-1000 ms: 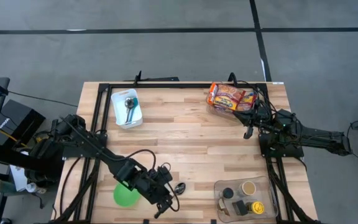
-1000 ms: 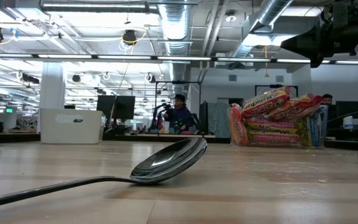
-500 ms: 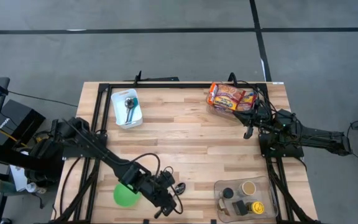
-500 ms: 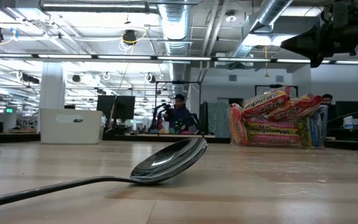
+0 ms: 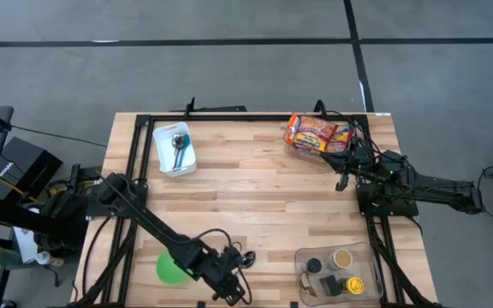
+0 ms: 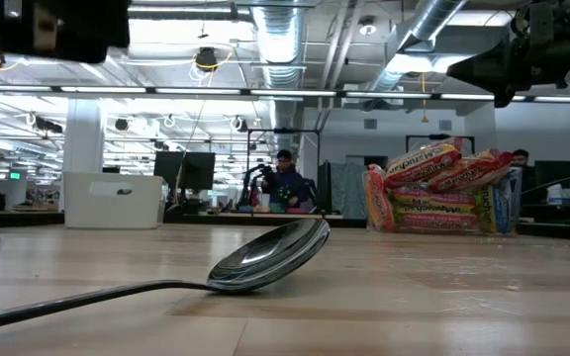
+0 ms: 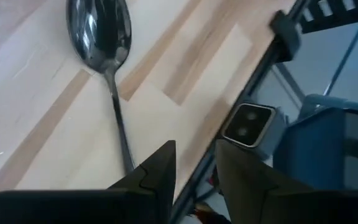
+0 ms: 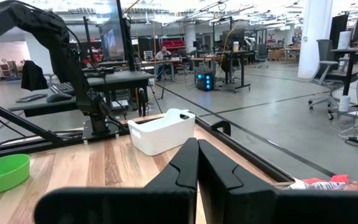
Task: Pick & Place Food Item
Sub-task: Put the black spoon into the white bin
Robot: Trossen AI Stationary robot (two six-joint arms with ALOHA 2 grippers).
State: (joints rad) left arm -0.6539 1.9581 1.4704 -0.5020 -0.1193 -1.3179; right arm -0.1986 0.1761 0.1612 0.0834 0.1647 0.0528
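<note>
At the far right of the bench (image 5: 255,184), the orange food packet (image 5: 317,134), lying flat close to the far edge, untouched by either gripper; in the low view seen as a stack of printed wrappers (image 6: 433,193) well beyond the middle of the bench. Just near and a little right of it, the right gripper (image 5: 342,181), held high over the wood, fingers pressed together on nothing (image 8: 197,162), with a corner of the packet (image 8: 319,184) showing beside them. Well apart from the packet, at the near edge of the bench and somewhat left of centre, the left gripper (image 5: 234,291), fingers slightly apart (image 7: 194,168) with nothing between them, only the bench edge in the narrow gap. Just far of that gripper, a dark metal spoon (image 5: 246,257) lying on the wood, bowl upward (image 6: 265,259), handle end close beside one finger but not inside the gap (image 7: 101,37). Left of the left gripper, a green bowl (image 5: 171,269). At the far left, a white bin (image 5: 175,148) holding another spoon. At the near right, a clear tray (image 5: 339,272) with small containers. Behind the bench in the low view, a person (image 6: 285,183) seated at a desk.
</note>
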